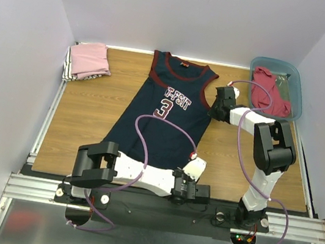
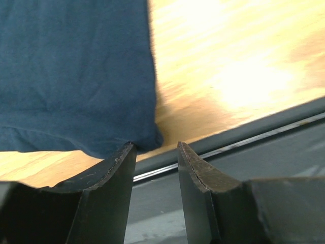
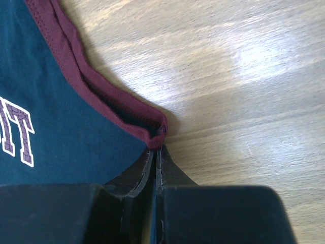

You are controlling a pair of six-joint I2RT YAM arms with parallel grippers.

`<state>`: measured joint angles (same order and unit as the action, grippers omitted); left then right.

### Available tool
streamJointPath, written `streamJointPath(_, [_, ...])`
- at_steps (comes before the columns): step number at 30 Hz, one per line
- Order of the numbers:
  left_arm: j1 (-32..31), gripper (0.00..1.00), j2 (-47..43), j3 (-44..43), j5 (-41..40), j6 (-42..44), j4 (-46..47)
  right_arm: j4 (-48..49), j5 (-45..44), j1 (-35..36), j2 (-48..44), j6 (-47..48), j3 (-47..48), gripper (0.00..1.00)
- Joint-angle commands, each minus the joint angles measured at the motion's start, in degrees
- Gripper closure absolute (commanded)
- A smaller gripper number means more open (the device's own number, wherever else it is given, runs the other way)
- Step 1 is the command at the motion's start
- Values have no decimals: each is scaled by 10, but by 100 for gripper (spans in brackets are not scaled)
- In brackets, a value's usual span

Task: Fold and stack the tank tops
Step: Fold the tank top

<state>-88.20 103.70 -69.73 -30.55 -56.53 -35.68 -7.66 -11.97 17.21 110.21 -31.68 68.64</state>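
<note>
The navy jersey [image 1: 163,119] is spread flat, front up, in the middle of the wooden table [image 1: 89,116]. Its maroon trim [image 3: 91,86] is pinched at the corner below the armhole by the right gripper [image 3: 156,152], whose jaws are pressed together on the cloth. The left gripper [image 2: 155,148] is held with jaws apart at the hem's right corner. The corner lies just beyond one fingertip, and whether it is touched cannot be told. Bare wood is seen on both sides of the jersey. The near edge is bounded by a metal rail [image 2: 244,134]. A folded pink top [image 1: 89,59] is set at the far left corner, and a red top [image 1: 269,92] lies in the teal bin [image 1: 297,94] at the far right. The table is enclosed by pale walls [image 1: 14,43].
</note>
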Motion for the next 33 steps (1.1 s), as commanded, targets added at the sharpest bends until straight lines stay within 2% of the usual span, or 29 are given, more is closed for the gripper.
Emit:
streamJointPath(1, [-7,49,9,-29,-34,-2,-31,27,-5,-8,-2,7,17,96])
streamJointPath(9, [9,50,19,-22,-36,16,-12,27,-3,-9,-4,9,13,96])
streamJointPath(20, [20,60,46,-12,-22,34,35,27,-4,-10,-2,14,23,96])
streamJointPath(27, [21,95,31,-9,-22,31,24,27,-14,-16,3,21,30,97])
streamJointPath(30, [15,100,5,0,-14,36,17,27,-15,-30,8,23,40,100])
streamJointPath(33, [15,100,-34,19,26,68,40,26,-19,-39,16,25,60,100])
